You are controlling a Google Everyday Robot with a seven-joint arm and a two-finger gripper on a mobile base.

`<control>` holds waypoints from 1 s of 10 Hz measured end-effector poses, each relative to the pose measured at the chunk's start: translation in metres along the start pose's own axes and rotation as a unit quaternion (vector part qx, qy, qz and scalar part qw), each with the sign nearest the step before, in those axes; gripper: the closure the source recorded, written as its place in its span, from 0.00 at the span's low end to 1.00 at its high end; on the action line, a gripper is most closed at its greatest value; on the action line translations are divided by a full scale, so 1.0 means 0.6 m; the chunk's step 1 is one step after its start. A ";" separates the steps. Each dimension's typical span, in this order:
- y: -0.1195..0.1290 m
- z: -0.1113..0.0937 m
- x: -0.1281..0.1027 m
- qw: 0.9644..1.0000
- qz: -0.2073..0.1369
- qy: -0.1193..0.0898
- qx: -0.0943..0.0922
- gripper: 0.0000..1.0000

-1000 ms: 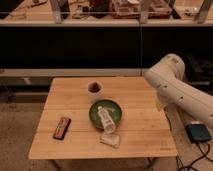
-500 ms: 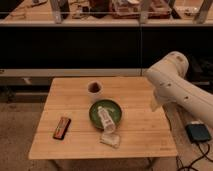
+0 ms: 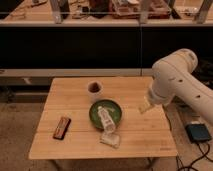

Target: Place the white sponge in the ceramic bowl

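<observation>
The white sponge [image 3: 111, 139] lies flat on the wooden table [image 3: 75, 147], just in front of the ceramic bowl [image 3: 94, 114], a dark green shallow dish near the table's middle. A white bottle [image 3: 106, 120] lies in the bowl, its lower end reaching over the front rim toward the sponge. My gripper [image 3: 145, 107] hangs from the large white arm [image 3: 175, 80] over the table's right side, to the right of the bowl and apart from both the bowl and the sponge.
A small white cup [image 3: 94, 89] with a dark inside stands behind the bowl. A flat brown bar [image 3: 62, 127] lies on the table's left part. A black pedal-like box [image 3: 198, 132] sits on the floor at right. Dark shelving runs behind the table.
The arm has swung a little left, bringing my gripper further in over the table's right edge. The sponge, bowl and bottle have not moved.
</observation>
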 end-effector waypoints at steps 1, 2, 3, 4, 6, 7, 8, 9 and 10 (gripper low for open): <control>-0.002 0.005 0.000 1.000 -0.003 -0.001 0.003 0.30; -0.008 0.024 0.001 1.000 -0.018 -0.005 0.015 0.30; -0.027 0.057 0.005 0.998 -0.048 -0.005 0.043 0.30; -0.039 0.085 0.007 0.995 -0.075 -0.004 0.064 0.30; -0.053 0.160 0.001 0.985 -0.139 -0.006 0.098 0.30; -0.057 0.176 0.000 0.982 -0.153 -0.006 0.106 0.30; -0.059 0.186 -0.001 0.981 -0.162 -0.005 0.110 0.30; -0.056 0.184 0.001 0.981 -0.163 -0.002 0.107 0.30; -0.061 0.183 0.003 0.979 -0.172 0.008 0.109 0.30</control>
